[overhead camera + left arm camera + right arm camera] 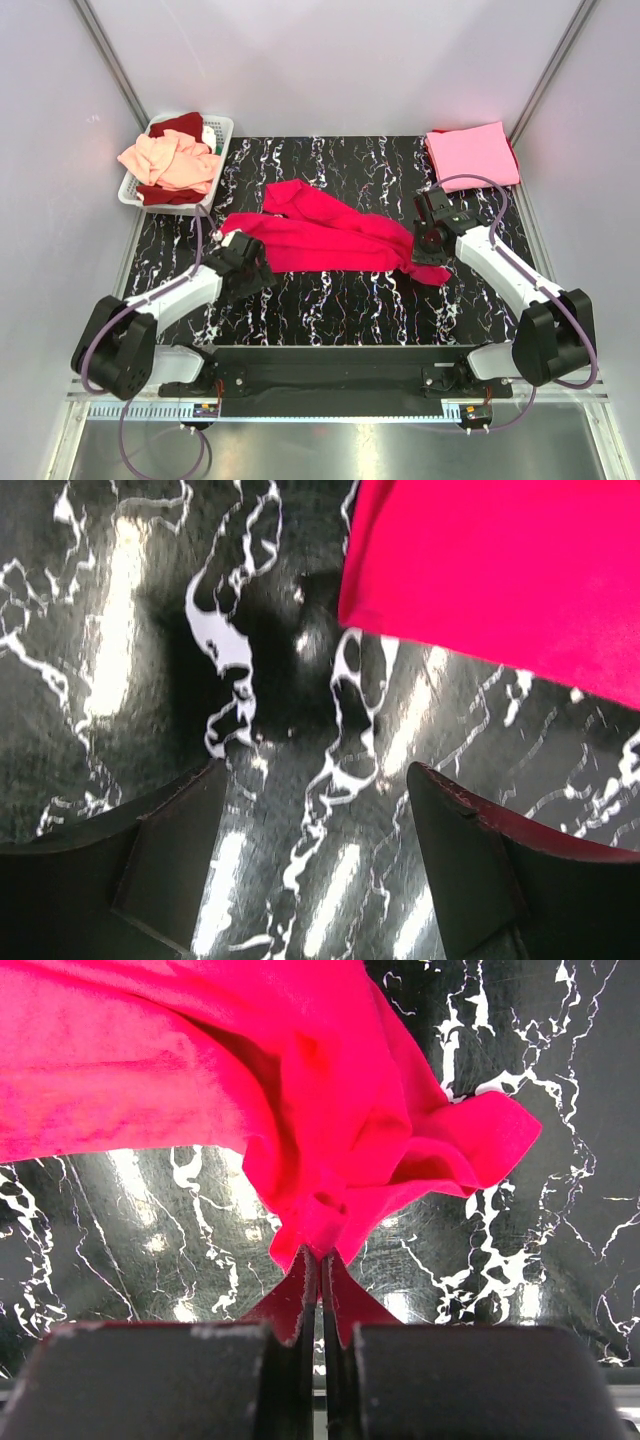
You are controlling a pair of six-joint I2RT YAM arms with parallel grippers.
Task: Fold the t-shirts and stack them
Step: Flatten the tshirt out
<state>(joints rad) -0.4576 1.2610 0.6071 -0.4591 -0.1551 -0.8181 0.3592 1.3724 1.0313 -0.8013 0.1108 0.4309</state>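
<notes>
A bright crimson-red t-shirt (330, 235) lies crumpled and stretched across the middle of the black marbled table. My right gripper (432, 246) is shut on the shirt's right end; in the right wrist view the cloth (200, 1060) bunches right at the closed fingertips (322, 1256). My left gripper (258, 268) hovers just off the shirt's near-left edge. Its jaws (318, 780) stand open over bare table, with the red cloth (500, 570) ahead and to the right, untouched. A folded light pink t-shirt (472, 155) lies at the far right corner.
A white slotted basket (225, 130) stands at the far left, holding a peach t-shirt (170, 160) and a dark maroon one (178, 124). Grey walls with metal rails close in the table on three sides.
</notes>
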